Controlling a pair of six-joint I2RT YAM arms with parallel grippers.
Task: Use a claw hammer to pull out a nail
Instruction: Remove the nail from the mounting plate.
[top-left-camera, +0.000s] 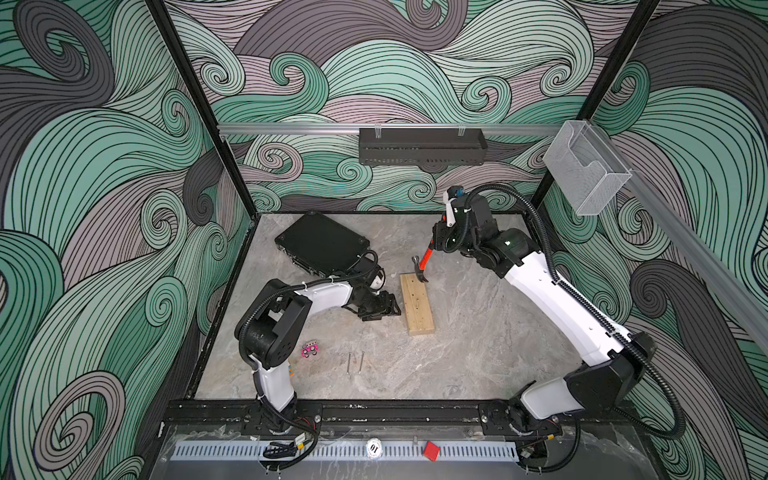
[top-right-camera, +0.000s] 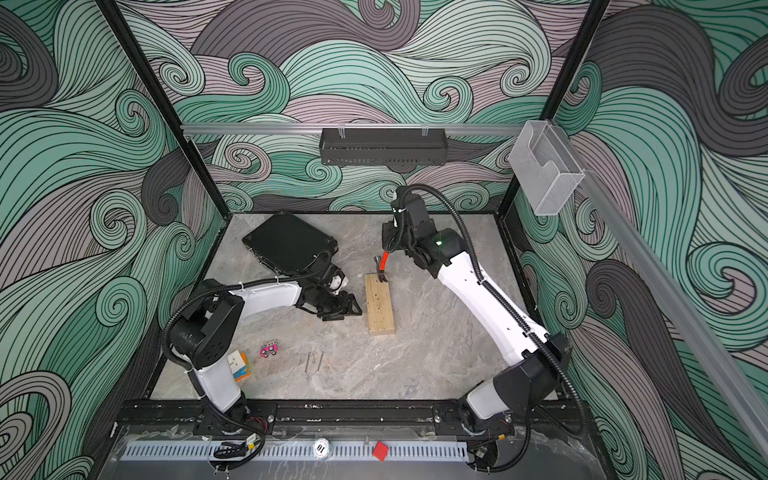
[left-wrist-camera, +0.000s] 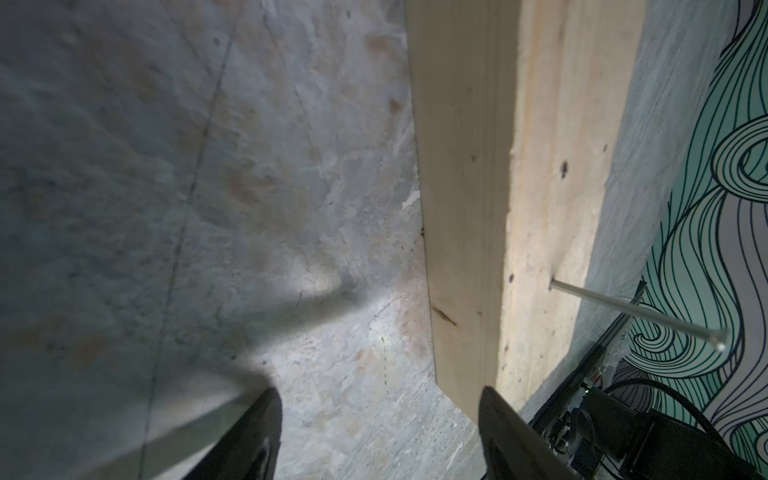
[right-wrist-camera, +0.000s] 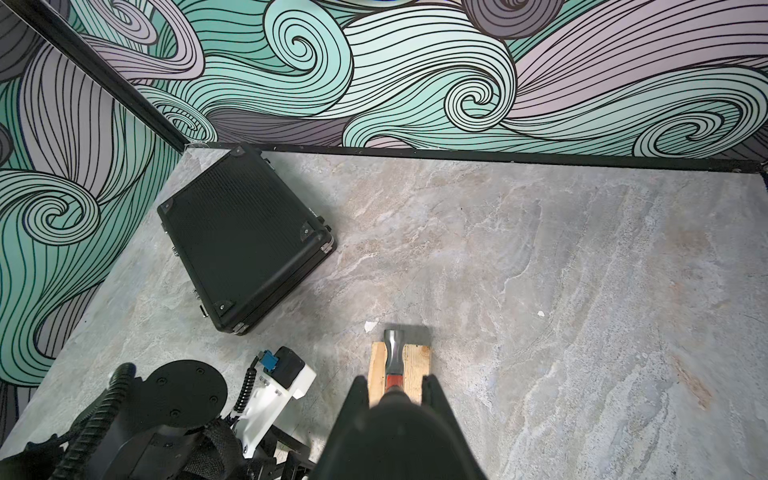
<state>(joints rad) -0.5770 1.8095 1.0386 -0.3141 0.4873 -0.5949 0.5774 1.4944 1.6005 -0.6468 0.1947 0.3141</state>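
The claw hammer (top-left-camera: 420, 269) (top-right-camera: 381, 267) has a grey head, an orange neck and a black handle. My right gripper (top-left-camera: 438, 239) (right-wrist-camera: 394, 380) is shut on the handle. The head (right-wrist-camera: 394, 349) lies over the far end of a pale wood block (top-left-camera: 417, 307) (top-right-camera: 380, 309) (right-wrist-camera: 417, 361). A long nail (left-wrist-camera: 623, 311) stands out of the block's top face (left-wrist-camera: 536, 166) in the left wrist view. My left gripper (top-left-camera: 395, 309) (top-right-camera: 356, 309) (left-wrist-camera: 379, 395) is open beside the block's left side, with nothing between its fingers.
A black case (top-left-camera: 324, 245) (right-wrist-camera: 245, 237) lies at the back left. Two loose nails (top-left-camera: 355, 363), a pink toy (top-left-camera: 310, 351) and a coloured cube (top-right-camera: 241, 365) lie at the front left. A black rack (top-left-camera: 422, 145) and a clear bin (top-left-camera: 586, 170) hang on the walls.
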